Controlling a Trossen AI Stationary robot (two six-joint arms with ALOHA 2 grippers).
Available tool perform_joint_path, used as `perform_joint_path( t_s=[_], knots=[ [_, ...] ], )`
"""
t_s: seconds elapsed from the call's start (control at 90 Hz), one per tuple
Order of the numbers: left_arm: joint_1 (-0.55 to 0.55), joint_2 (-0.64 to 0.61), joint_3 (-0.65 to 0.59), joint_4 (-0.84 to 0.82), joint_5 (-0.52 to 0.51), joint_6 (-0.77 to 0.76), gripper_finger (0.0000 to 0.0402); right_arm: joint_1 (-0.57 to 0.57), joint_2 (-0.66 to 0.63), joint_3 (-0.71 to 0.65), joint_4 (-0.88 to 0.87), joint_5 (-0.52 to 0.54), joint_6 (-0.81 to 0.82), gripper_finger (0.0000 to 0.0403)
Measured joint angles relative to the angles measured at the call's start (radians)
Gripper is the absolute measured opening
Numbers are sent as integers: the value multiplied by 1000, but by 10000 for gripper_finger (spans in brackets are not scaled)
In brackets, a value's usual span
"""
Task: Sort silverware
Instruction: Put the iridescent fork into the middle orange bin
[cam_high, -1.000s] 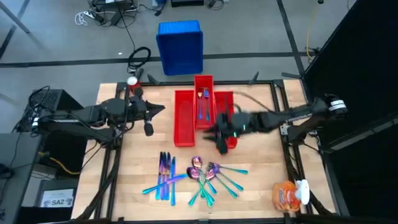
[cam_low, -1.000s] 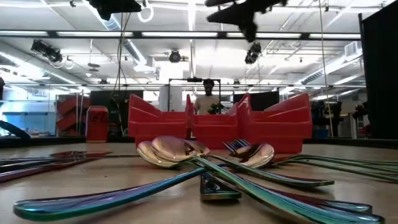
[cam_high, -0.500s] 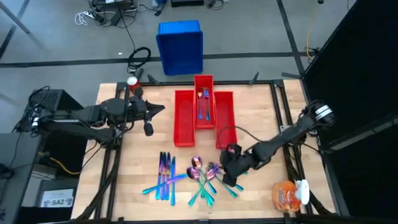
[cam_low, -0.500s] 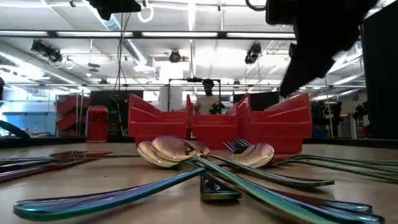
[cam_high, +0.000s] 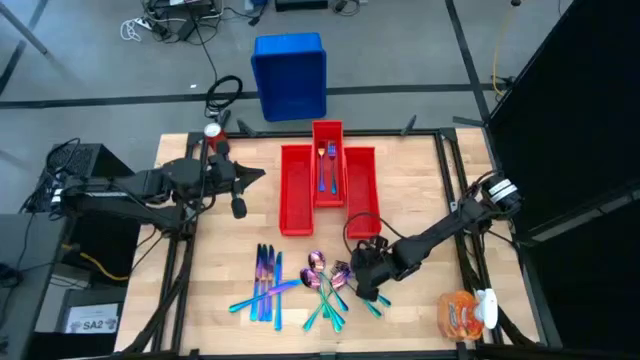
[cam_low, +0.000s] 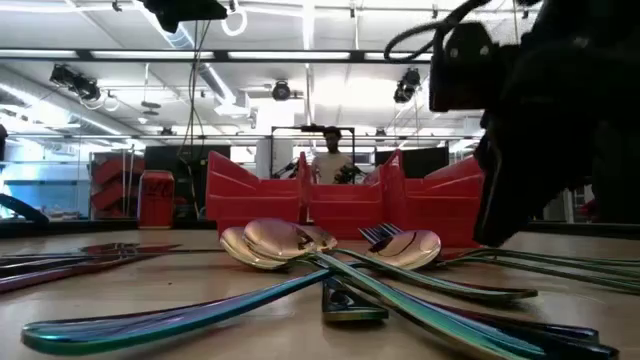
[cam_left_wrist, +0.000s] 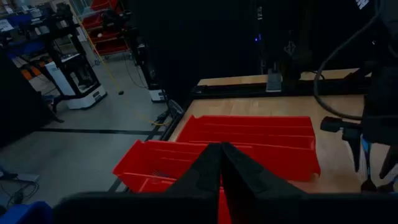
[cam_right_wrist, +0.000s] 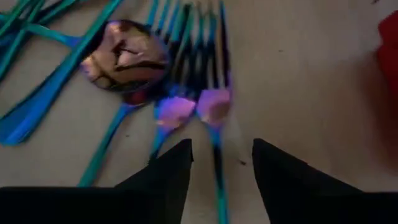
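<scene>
Several pieces of silverware (cam_high: 330, 285) lie flat on the surface (cam_high: 420, 200), thin, stiff, slippery; forks (cam_right_wrist: 214, 106) are straddled by the right gripper (cam_right_wrist: 221, 165), fingers apart; a neck pinch is advised

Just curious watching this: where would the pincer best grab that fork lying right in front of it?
Probably across the fork's slim neck below the tines, coming straight down from above. It lies flat on the table, and the open right pincer already straddles that narrow stretch; neighbouring pieces crowd the tines.
</scene>
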Motion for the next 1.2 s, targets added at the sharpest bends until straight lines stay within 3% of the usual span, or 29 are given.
perform_joint_path(
  t_s=[0.489,0.711,0.867,1.1,1.2],
  knots=[
    [0,0,0,1,0,0,0,-8,54,6,-32,-15,58,84],
    [0,0,0,8,0,0,0,10,43,4,-30,-24,69,9],
    [0,0,0,10,0,0,0,31,7,18,-89,-21,111,2],
    [0,0,0,30,0,0,0,62,-82,96,-114,101,130,1],
    [0,0,0,36,0,0,0,71,-141,109,-6,214,72,1]
  ],
)
